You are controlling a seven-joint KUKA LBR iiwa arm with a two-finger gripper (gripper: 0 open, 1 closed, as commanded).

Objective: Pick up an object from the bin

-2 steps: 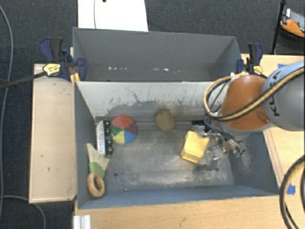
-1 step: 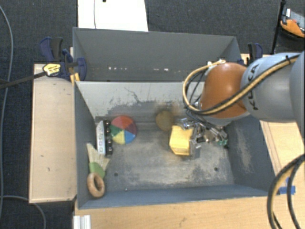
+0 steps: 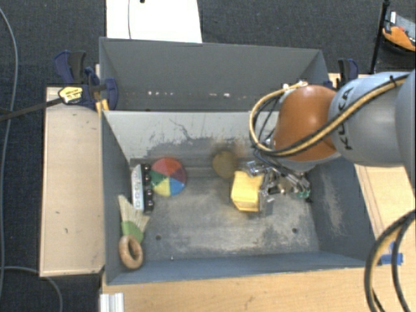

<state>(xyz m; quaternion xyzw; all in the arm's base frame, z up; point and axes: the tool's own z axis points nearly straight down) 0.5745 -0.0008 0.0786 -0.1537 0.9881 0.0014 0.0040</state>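
1. Looking into the grey metal bin (image 3: pixel 195 77), we are seeing the claw (image 3: pixel 273 192) hanging low at the centre-right of the frame, under the arm's orange cover (image 3: pixel 305 125).
2. We are placing the yellow block (image 3: pixel 244 192) just left of the claw, touching or nearly touching its metal parts, which are hiding part of the block's right edge.
3. We are not able to tell whether the claw is open or closed, nor whether the block is sitting inside it.
4. We are judging that the coming move is turning on that leftward offset. The block's longer side is running roughly top to bottom in the frame, so a grip across its shorter width is looking likelier.
5. The block is appearing matte and soft-edged with flat faces, perhaps foam.
6. A dull brown ball (image 3: pixel 224 163) is resting just above and left of the block, near enough to be nudged.
7. At the lower left, well apart, a four-coloured disc (image 3: pixel 168 176), a dark bar (image 3: pixel 140 187), a white-and-green feathered piece (image 3: pixel 132 218) and a tan ring (image 3: pixel 130 252) are lying along the wall.
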